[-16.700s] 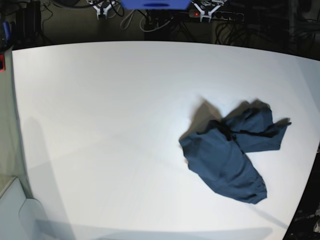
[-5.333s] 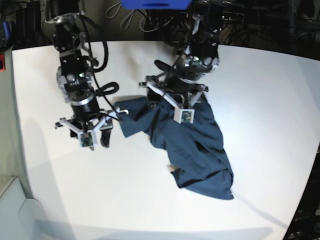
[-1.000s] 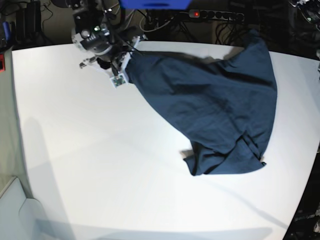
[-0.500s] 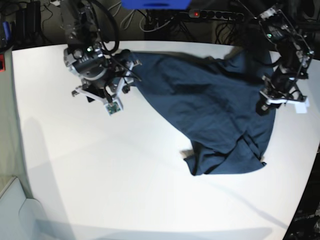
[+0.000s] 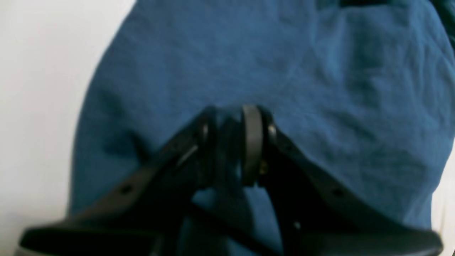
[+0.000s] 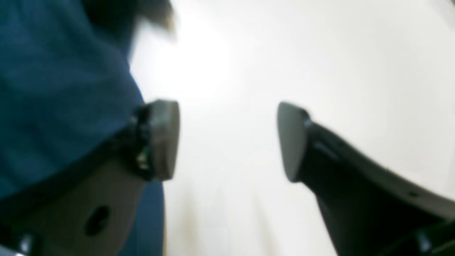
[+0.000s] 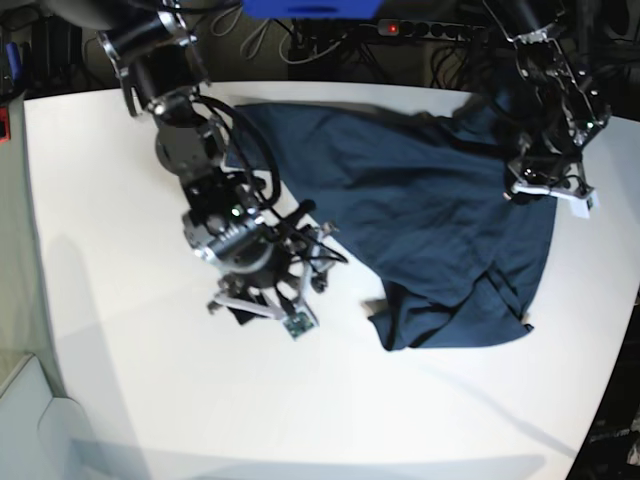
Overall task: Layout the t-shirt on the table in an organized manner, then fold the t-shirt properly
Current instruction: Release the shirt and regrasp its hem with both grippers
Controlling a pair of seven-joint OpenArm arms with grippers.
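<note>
The dark navy t-shirt (image 7: 420, 210) lies spread and wrinkled over the far right part of the white table (image 7: 150, 380), its near end bunched into folds. My left gripper (image 7: 535, 192) hovers over the shirt's right edge. In the left wrist view its fingertips (image 5: 227, 142) stand a narrow gap apart over the blue cloth (image 5: 320, 89). My right gripper (image 7: 262, 305) hangs over bare table left of the shirt. Its jaws (image 6: 227, 142) are wide open and empty, with the t-shirt (image 6: 53, 89) at its left finger and the table (image 6: 320, 53) beneath.
Cables and a power strip (image 7: 430, 30) lie beyond the table's far edge. The curved right edge (image 7: 612, 330) runs close to the shirt's bunched end. A pale grey object (image 7: 25, 420) sits at the front left corner.
The right arm let go of the shirt's far-left corner, swung toward the table's middle and opened wide. The left arm rose and moved over the shirt's right edge and its fingers parted slightly.
</note>
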